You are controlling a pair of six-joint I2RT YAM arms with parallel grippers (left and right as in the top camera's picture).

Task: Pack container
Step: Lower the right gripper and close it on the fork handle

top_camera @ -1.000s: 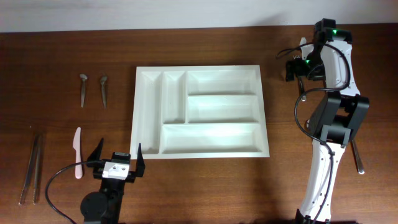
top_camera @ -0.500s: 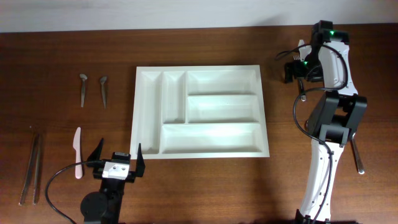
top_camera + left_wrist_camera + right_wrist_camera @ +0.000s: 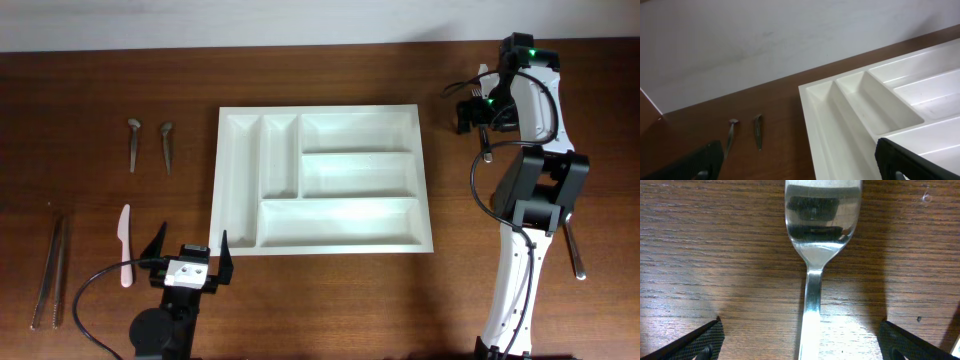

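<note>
The container, a large white cutlery tray with five compartments, lies mid-table with nothing in it; its left part shows in the left wrist view. My right gripper is open at the far right, low over a metal utensil. In the right wrist view the utensil lies on the wood, its handle running between my open fingertips; its head is cut off by the frame edge. My left gripper is open and empty by the tray's front left corner, as the left wrist view also shows.
Two small metal spoons lie left of the tray, also in the left wrist view. A white plastic knife and two long metal pieces lie at the front left. Another utensil lies at the right, beside the right arm.
The right gripper has shifted very slightly over the utensil. The left arm, the tray and the other utensils have not moved.
</note>
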